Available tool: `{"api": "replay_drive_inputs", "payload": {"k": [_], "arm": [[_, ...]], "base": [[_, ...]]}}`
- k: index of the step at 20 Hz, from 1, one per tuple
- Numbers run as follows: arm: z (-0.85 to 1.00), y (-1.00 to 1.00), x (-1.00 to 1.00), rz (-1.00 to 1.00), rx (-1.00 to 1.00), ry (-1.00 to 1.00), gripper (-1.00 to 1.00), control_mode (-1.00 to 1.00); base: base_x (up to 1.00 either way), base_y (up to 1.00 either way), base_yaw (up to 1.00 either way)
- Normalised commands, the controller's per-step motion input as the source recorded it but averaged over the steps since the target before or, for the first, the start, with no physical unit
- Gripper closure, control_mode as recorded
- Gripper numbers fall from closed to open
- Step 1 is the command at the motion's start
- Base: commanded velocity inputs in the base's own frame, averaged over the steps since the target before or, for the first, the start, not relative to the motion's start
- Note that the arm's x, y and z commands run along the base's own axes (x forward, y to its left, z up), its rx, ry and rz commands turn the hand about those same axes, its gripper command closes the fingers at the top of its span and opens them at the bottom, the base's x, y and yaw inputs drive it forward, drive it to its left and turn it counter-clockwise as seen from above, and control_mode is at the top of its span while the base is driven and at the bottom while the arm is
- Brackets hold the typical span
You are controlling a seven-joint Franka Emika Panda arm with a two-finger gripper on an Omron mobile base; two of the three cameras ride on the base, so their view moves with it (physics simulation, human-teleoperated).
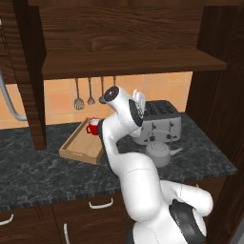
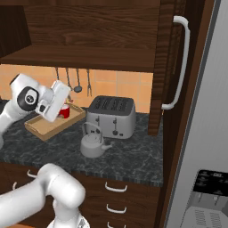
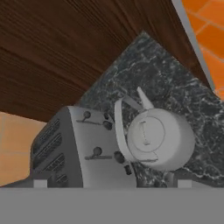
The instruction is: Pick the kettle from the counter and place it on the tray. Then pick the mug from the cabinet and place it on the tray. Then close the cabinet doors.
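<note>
1. The kettle (image 1: 159, 153) stands on the counter (image 1: 43, 171) at the middle right of the left base frame, just in front of the toaster (image 1: 159, 121). Its thin handle (image 3: 119, 131) sits close to the toaster, so a careless descent could bump either.
2. The mug (image 2: 64, 111) already sits on the tray (image 2: 42, 128), left of centre; setting the kettle down could knock it.
3. The gripper (image 3: 113, 183) looks down at the kettle, tips apart and empty.
4. The right base frame shows an open cabinet door (image 2: 171, 67) with its bar handle, upper right.
</note>
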Motion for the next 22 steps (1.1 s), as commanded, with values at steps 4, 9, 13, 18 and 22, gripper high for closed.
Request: {"api": "replay_drive_inputs", "payload": {"k": [4, 9, 13, 18, 22], "arm": [[-0.05, -0.58, -0.39, -0.05, 0.18, 0.0, -1.0, -1.0], [-0.05, -0.35, -0.11, -0.03, 0.05, 0.03, -1.0, -1.0], [0.06, -0.36, -0.13, 0.35, 0.02, -0.06, -1.0, -1.0], [0.02, -0.26, -0.11, 0.66, -0.01, 0.0, -1.0, -1.0], [-0.04, -0.07, -0.07, 0.67, -0.26, 0.05, -1.0, -1.0]], "base": [[0.0, 0.0, 0.0], [0.0, 0.0, 0.0], [0.0, 0.0, 0.0], [0.0, 0.0, 0.0], [0.0, 0.0, 0.0]]}}
